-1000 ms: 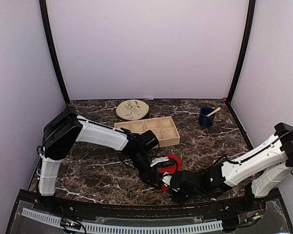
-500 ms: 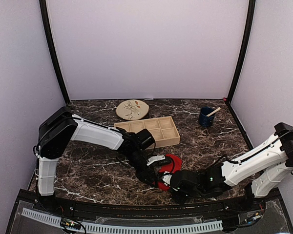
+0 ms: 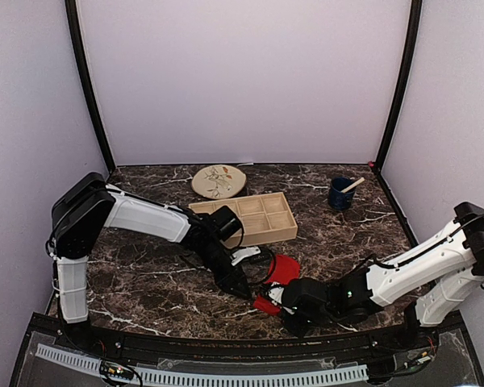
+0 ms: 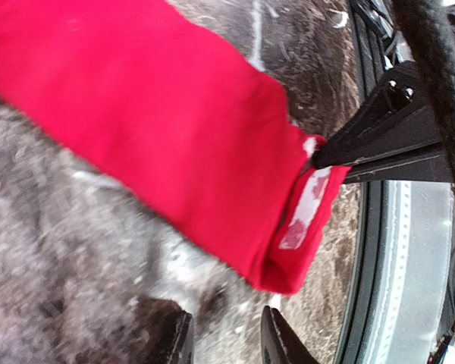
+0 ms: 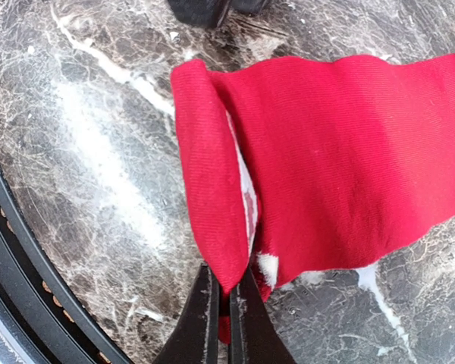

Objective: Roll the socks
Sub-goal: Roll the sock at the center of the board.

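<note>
My right end effector (image 5: 227,287) is clamping the folded end of the red sock (image 5: 349,167) on the tabletop (image 5: 98,152). My left end effector (image 4: 224,327) is hanging released, with the sock just ahead of it.

A pale lilac back wall (image 3: 242,81) closes the space at 12 o'clock, plain and evenly lit. Matching side walls stand at 9 o'clock (image 3: 24,121) and 3 o'clock (image 3: 460,105). Two black posts rise at the back corners, one at 11 o'clock (image 3: 87,89) and one at 1 o'clock (image 3: 399,89), both leaning slightly outward. The table (image 3: 145,282) has a dark brown marble-patterned top with white veins. A black rail (image 3: 226,343) borders it at 6 o'clock, with a white ribbed strip (image 3: 202,376) just below.
</note>
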Available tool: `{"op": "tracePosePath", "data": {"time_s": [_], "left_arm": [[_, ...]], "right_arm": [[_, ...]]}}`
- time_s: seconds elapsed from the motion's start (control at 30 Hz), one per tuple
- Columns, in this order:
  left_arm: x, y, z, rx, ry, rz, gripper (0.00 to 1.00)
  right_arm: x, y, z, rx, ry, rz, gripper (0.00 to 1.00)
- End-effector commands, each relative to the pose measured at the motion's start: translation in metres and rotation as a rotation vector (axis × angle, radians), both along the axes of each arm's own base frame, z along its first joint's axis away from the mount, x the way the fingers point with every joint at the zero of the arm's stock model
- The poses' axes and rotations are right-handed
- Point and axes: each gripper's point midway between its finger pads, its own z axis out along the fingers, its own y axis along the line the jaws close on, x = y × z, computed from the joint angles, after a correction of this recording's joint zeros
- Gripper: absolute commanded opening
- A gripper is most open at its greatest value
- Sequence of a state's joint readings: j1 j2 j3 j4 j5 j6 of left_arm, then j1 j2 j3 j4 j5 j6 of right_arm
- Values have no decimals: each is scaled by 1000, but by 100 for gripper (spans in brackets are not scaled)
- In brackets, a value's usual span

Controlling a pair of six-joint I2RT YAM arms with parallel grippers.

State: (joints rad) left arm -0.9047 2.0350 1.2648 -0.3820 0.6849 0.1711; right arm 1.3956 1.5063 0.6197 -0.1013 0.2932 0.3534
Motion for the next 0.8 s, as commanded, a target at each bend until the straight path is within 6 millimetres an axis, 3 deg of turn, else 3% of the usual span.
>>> {"op": "tracePosePath", "data": {"time_s": [0.0,0.23,0.5,0.77], "left_arm": [[12,30,-25,136,-56,91,33],[22,32,-17,105,-132,147,33],[37,31,9,-12,-275,219,33],[29,23,37,-143,-434,203,35]], "right_arm": [[0,3,4,37,42,-1,0],[3,5,9,87,132,2,0],[8,4,15,167,304,3,0],[7,5,14,213,479,28,0]]}}
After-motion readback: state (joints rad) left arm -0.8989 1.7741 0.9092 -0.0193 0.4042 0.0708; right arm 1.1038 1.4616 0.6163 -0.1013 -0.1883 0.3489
